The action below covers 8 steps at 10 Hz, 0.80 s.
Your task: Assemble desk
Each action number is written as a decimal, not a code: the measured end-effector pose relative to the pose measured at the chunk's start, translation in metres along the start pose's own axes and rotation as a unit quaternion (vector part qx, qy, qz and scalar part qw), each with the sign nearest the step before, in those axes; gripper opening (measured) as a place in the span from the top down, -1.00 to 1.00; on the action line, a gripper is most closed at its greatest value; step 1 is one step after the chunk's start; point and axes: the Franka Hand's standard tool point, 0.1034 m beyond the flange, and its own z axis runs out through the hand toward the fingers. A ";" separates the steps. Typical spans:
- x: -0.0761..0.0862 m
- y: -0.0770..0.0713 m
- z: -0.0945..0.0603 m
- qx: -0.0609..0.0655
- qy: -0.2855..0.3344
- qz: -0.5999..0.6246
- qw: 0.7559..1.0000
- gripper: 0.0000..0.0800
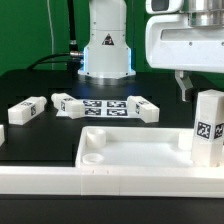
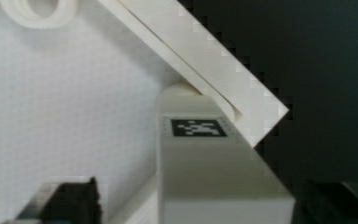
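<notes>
The desk slab [image 1: 130, 150], white and rimmed, lies at the front; its surface also shows in the wrist view [image 2: 69, 110], with a round corner socket [image 2: 34, 10]. One white leg [image 1: 208, 125] stands upright at the slab's corner on the exterior view's right; in the wrist view the leg [image 2: 211, 170] shows its tag. My gripper [image 1: 203, 88] hangs just above this leg, open. In the wrist view the gripper [image 2: 202, 205] has a dark finger on each side of the leg, with a gap on one side. Three more legs [image 1: 25, 110] [image 1: 70, 103] [image 1: 140, 108] lie on the black table behind the slab.
The marker board [image 1: 105, 105] lies flat between the loose legs. The robot base [image 1: 105, 50] stands at the back centre. A long low white rail [image 1: 60, 180] runs along the front, against the slab. A green wall is behind.
</notes>
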 end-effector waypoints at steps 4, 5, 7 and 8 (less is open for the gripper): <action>0.000 0.000 0.001 -0.001 0.001 -0.218 0.976 -0.62; -0.001 0.000 0.003 -0.002 0.001 -0.268 0.964 -0.62; -0.002 0.000 0.005 -0.004 0.000 -0.334 0.943 -0.62; -0.002 0.000 0.005 -0.007 0.001 -0.374 0.927 -0.62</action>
